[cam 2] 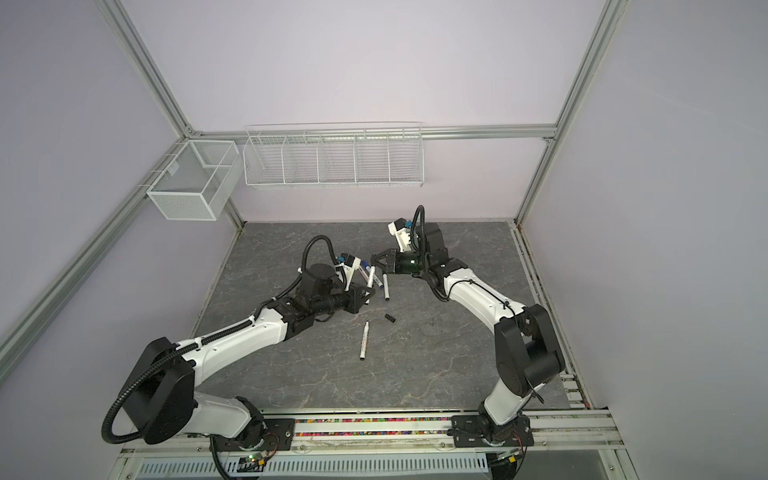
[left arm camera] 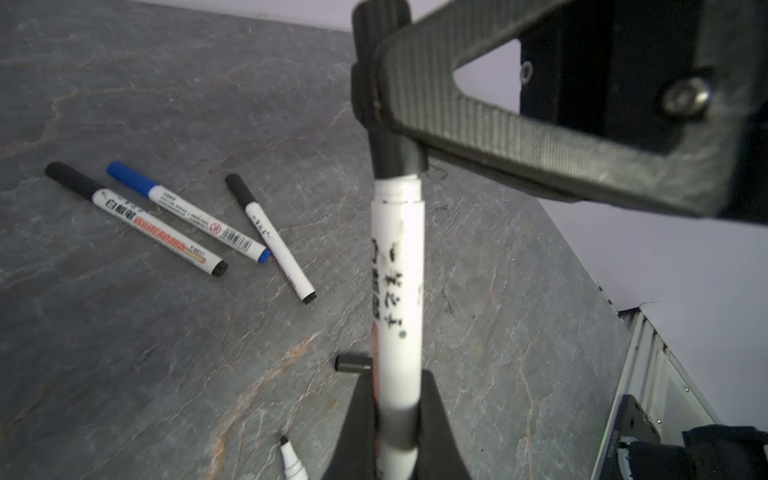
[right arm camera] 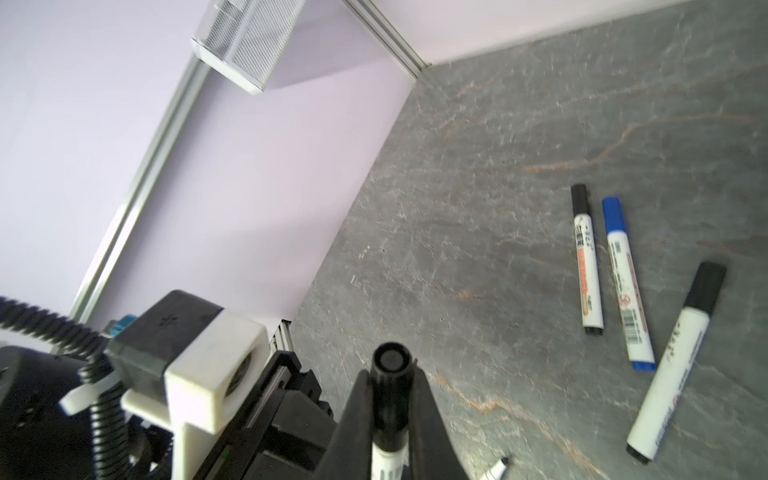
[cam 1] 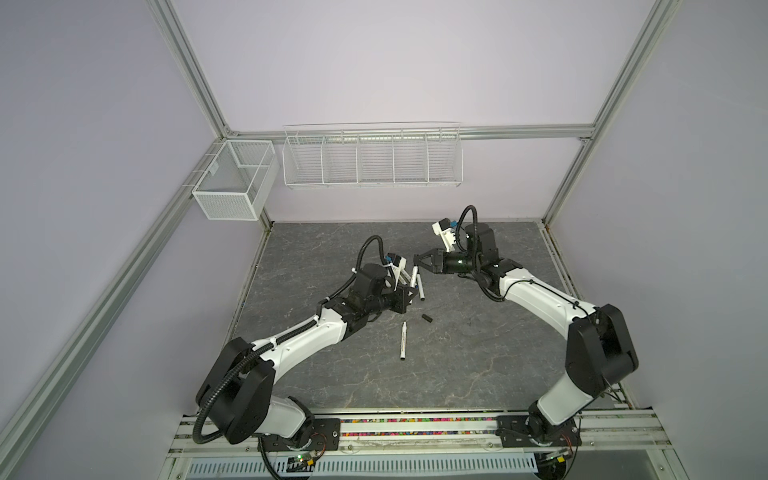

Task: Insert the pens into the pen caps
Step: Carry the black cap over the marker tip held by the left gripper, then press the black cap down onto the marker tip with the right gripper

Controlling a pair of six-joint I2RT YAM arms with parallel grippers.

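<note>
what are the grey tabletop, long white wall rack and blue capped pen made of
Grey veined tabletop: looks like matte slate or a stone-print laminate; rusty veins, no glare.
Long white wire rack: thin coated metal wire, probably; see-through grid.
Blue-capped white pen: smooth, slightly glossy plastic with printed lettering.

So three are capped and lying close together on the grey table toward the back: a black-capped pen [left arm camera: 137, 220], a blue-capped pen [left arm camera: 187, 214] right beside it and roughly parallel, and a second black-capped pen [left arm camera: 270, 239] angled off a bit. All have white barrels with printed lettering. Nearer the front there's an uncapped pen [cam 1: 403, 340] lying flat on its own, bare tip toward the back, with a loose black cap [cam 1: 427, 318] on its side near it, not touching. The held pen [left arm camera: 399, 291] is up off the table with a fitted black cap [left arm camera: 390, 162] over its tip, a sliver of white neck showing at the join.
</note>
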